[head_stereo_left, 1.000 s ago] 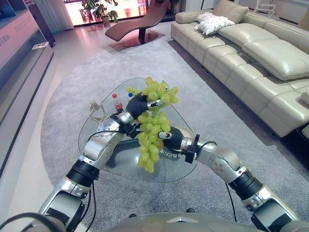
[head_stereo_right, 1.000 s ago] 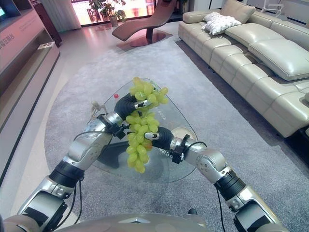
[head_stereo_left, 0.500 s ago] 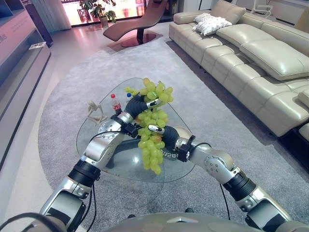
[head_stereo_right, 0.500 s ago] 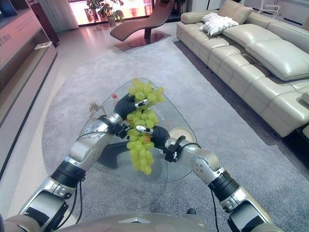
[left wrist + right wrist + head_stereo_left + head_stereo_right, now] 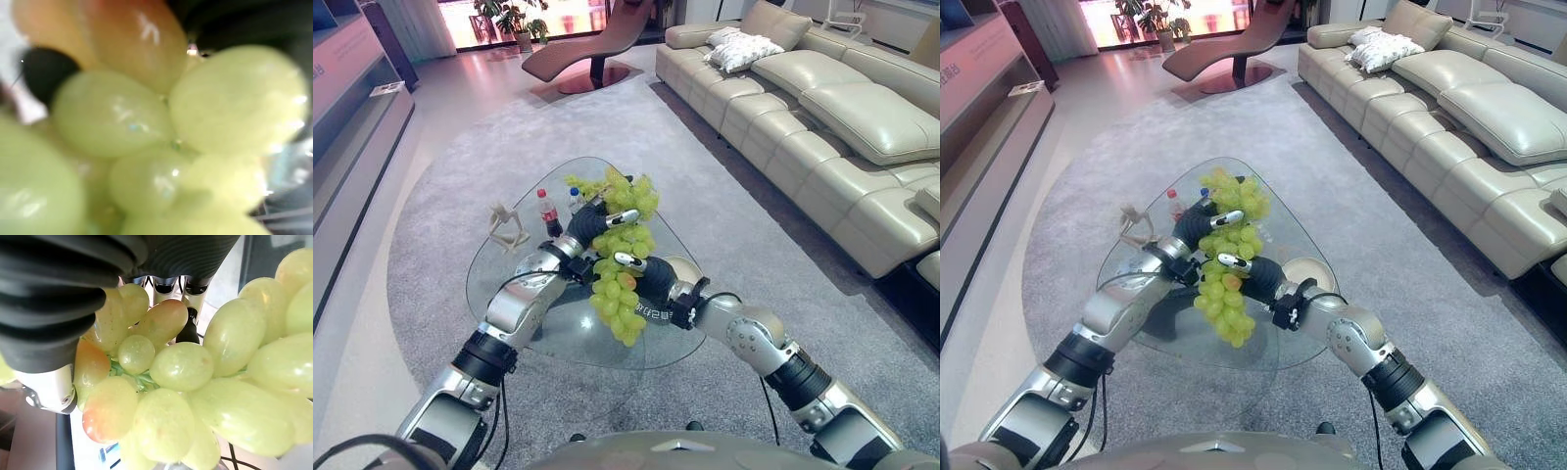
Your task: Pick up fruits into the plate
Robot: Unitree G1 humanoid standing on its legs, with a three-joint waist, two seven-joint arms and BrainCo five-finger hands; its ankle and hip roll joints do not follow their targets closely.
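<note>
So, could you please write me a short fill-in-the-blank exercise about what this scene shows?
1. Both hands, the left hand and the right hand, hold a bunch of green ____.
2. The bunch hangs above a ____ table.
3. A small plate sits on the table by the ____ arm.
4. The bottle has a ____ cap.

Missing words: grapes; glass; right; red

A long bunch of green grapes (image 5: 620, 264), a few blushed orange, hangs above the glass table (image 5: 509, 284), near the pale plate (image 5: 1310, 274).
</note>
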